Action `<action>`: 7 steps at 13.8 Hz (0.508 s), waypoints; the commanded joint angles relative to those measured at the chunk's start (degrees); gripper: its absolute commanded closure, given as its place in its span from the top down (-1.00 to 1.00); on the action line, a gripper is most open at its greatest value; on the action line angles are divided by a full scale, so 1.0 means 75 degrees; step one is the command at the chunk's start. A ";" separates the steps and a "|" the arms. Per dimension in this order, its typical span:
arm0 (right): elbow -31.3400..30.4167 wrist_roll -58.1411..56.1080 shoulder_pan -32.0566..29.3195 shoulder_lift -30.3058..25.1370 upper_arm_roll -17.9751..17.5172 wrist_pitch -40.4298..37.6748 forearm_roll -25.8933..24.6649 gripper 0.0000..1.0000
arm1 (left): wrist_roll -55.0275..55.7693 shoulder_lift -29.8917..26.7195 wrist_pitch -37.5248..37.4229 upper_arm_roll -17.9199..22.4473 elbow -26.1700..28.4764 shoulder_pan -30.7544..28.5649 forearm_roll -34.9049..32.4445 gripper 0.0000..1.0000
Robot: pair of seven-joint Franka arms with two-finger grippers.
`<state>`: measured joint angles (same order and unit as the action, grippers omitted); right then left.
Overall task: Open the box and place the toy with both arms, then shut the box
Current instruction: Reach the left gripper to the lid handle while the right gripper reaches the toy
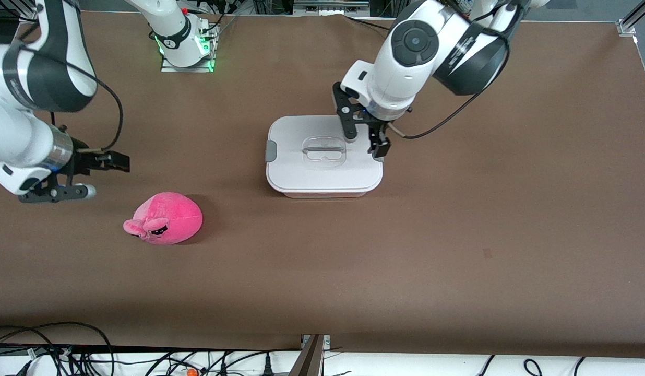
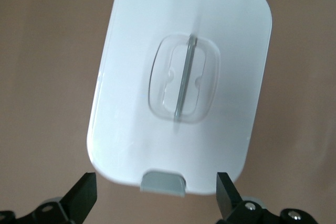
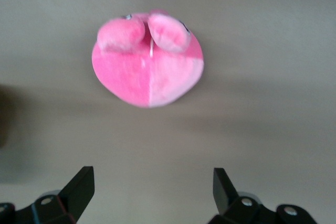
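Front view shows the box (image 1: 324, 156) closed near the middle of the table (image 1: 458, 235), its white lid (image 1: 322, 172) on and one grey clip (image 1: 270, 151) visible at the end toward the right arm. The left tool (image 1: 364, 140) hangs over the opposite end of the lid, fingers spread wide and holding nothing. In the left wrist view that end's clip (image 2: 163, 182) sits between the two open fingertips (image 2: 84, 195), and the recessed handle (image 2: 185, 78) lies further along the lid's long axis, which runs from one arm's end of the table toward the other.

The toy (image 1: 166, 218) rests on the table nearer the front camera than the box, toward the right arm's end. The right tool (image 1: 100, 175) is also wide open and empty, over bare table just beside the toy; the right wrist view has the toy (image 3: 148, 59) ahead of its fingers.

Judging from this, the left arm is the one placed to release the clip, and the right arm is nearer the toy.
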<state>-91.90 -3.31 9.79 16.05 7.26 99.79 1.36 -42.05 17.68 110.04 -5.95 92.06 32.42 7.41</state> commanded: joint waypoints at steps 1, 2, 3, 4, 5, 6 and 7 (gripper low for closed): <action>0.0219 -0.0168 0.0006 0.0658 -0.0054 0.0508 0.0451 1.00 | -0.0487 0.0513 0.0956 -0.0155 -0.0205 0.0257 0.0348 1.00; 0.0195 -0.0156 0.0065 0.0869 -0.0089 0.0743 0.0452 1.00 | -0.0499 0.0677 0.1193 -0.0156 -0.0192 0.0317 0.0313 1.00; 0.0183 -0.0156 0.0135 0.1034 -0.0089 0.0838 0.0452 0.99 | -0.0499 0.0910 0.1427 -0.0156 -0.0192 0.0341 0.0313 1.00; 0.0172 -0.0168 0.0124 0.1198 -0.0089 0.0862 0.0452 0.99 | -0.0499 0.1075 0.1685 -0.0179 -0.0169 0.0422 0.0313 1.00; 0.0148 -0.0168 0.0124 0.1339 -0.0089 0.0909 0.0440 0.99 | -0.0488 0.1146 0.1850 -0.0191 -0.0076 0.0516 0.0313 0.98; 0.0137 -0.0168 0.0124 0.1410 -0.0089 0.1002 0.0429 0.99 | -0.0487 0.1170 0.1979 -0.0226 0.0029 0.0598 0.0301 0.61; 0.0125 -0.0168 0.0101 0.1503 -0.0078 0.1166 0.0428 0.99 | -0.0487 0.1228 0.2050 -0.0261 0.0158 0.0599 0.0278 0.11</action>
<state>-91.89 -3.45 10.84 26.29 6.50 107.54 3.72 -44.03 26.45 123.90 -7.87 92.16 36.19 8.32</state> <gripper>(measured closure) 0.000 0.035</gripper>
